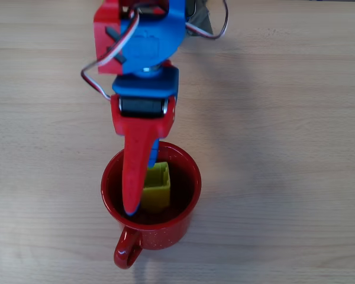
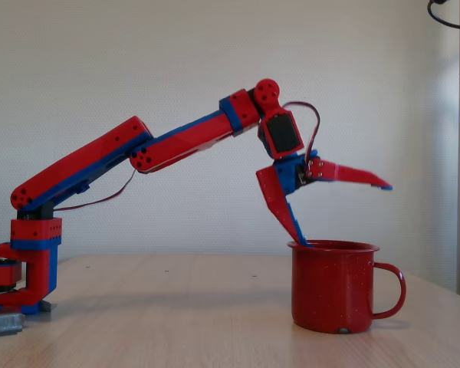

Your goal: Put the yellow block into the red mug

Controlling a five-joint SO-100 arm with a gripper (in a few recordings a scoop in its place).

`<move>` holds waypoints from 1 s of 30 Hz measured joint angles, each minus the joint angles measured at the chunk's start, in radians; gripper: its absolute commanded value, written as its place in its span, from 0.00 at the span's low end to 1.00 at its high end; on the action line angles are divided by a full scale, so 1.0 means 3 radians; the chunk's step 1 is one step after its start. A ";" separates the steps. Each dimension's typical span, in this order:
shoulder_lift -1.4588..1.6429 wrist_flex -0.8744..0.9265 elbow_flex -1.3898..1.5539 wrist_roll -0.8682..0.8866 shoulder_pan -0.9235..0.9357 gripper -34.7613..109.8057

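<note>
Overhead view gives you the clearest look: the yellow block (image 1: pixel 157 186) lies inside the red mug (image 1: pixel 189 216), standing upright near the middle of the cup. Nothing is gripping it. Your claw (image 1: pixel 143 180) stands wide apart, with one red finger reaching down into the mug just to the picture-left of the block; from above you cannot tell whether that finger touches the block or merely sits beside it.

Look at the fixed view and you see the spread plainly: the claw (image 2: pixel 341 215) has its lower finger (image 2: pixel 284 207) slanting down so its tip dips just past the mug's (image 2: pixel 333 287) rim, while the upper finger (image 2: pixel 353 175) juts out nearly level above the mug and points toward picture-right. The mug's wall hides the block here.

The mug stands upright on the wooden bench (image 2: pixel 176 322). Its loop handle points to picture-right in the fixed view and toward the bottom edge in the overhead view. The red and blue arm (image 2: pixel 138 149) arches over from its base at picture-left.
</note>
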 measured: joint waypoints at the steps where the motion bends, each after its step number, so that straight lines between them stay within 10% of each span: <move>1: 0.0041 -0.0056 0.0133 0.0000 0.0000 0.66; 9: 0.0808 -0.0276 0.0486 0.0066 0.0000 0.54; 13: 0.0972 -0.0337 0.0486 0.0072 0.0066 0.29; 30: 0.2296 -0.0624 0.1698 0.0118 0.0128 0.24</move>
